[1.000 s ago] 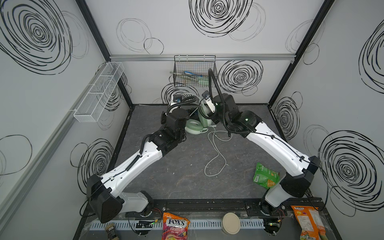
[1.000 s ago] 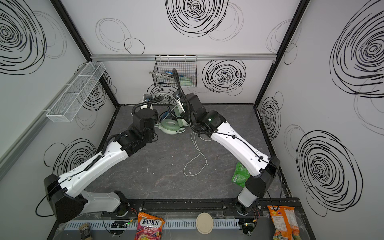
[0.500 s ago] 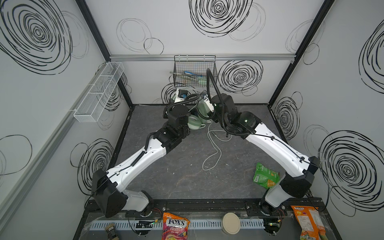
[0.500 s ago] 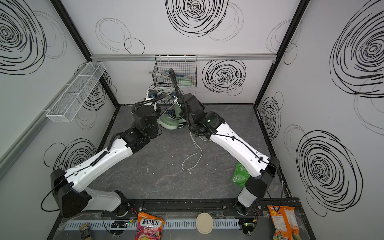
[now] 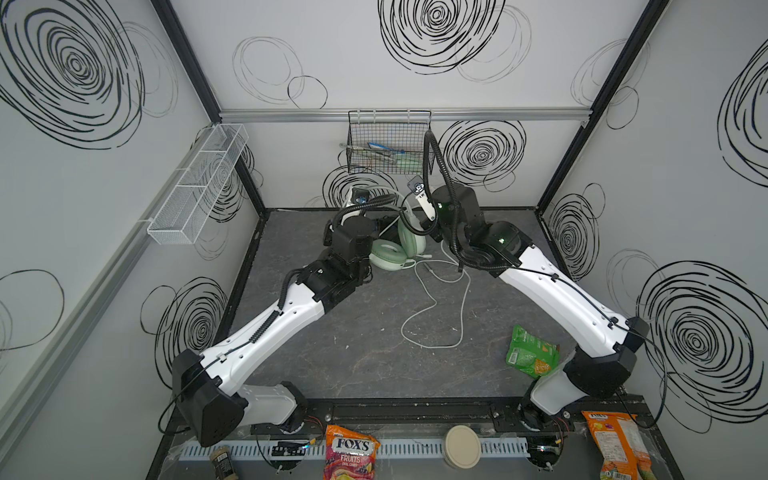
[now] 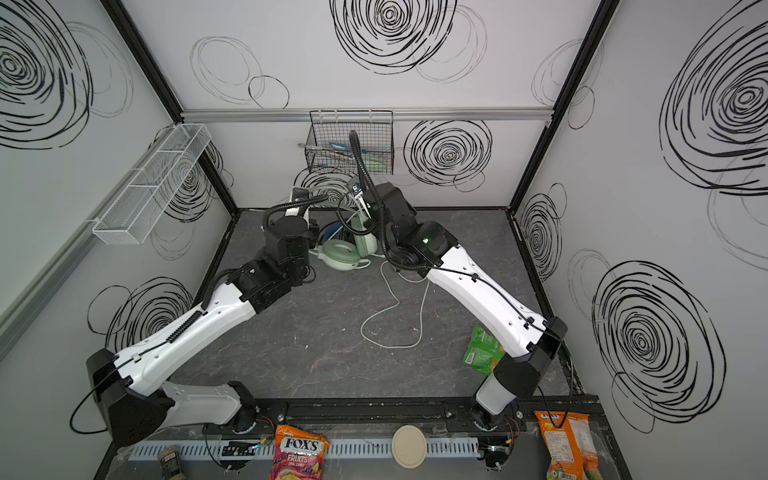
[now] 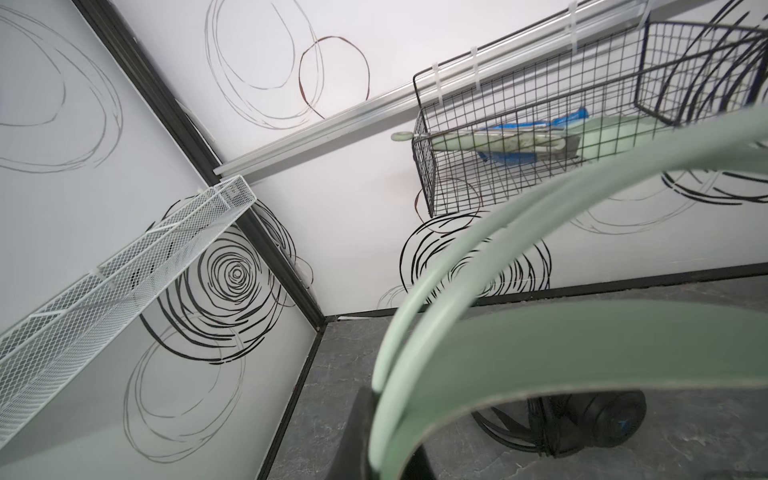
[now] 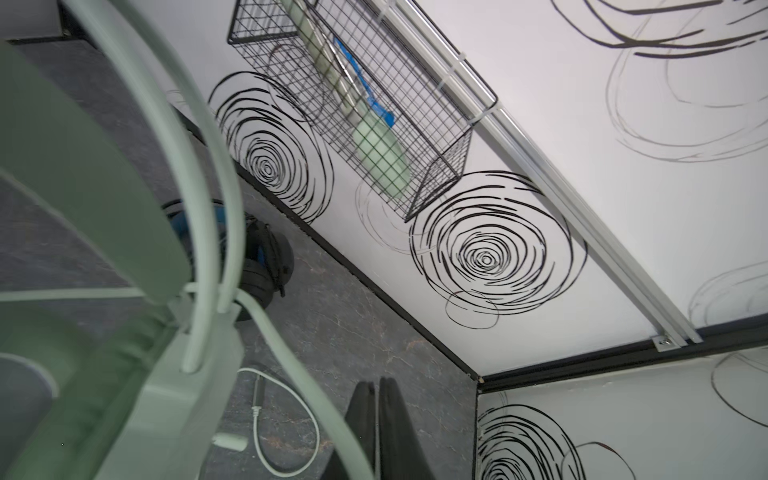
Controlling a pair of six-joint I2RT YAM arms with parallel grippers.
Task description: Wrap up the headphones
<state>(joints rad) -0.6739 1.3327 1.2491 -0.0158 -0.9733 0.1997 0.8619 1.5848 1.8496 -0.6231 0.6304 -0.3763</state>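
both top views: mint-green headset (image 5: pixel 388 257) (image 6: pixel 340 254) held up in the left gripper over the back of the table (image 5: pixel 365 353), one ear cup flat, the other raised. its pale cable (image 5: pixel 434 307) (image 6: pixel 390 309) looped loose toward the front.
left wrist: left gripper (image 7: pixel 388 424) was clamped on the mint headband. black headset (image 7: pixel 598 419) lay on the table beyond.
right wrist: right gripper (image 8: pixel 376 388) had its fingers pressed together, with the pale cable crossing beside them. couldn't tell if it was pinched.
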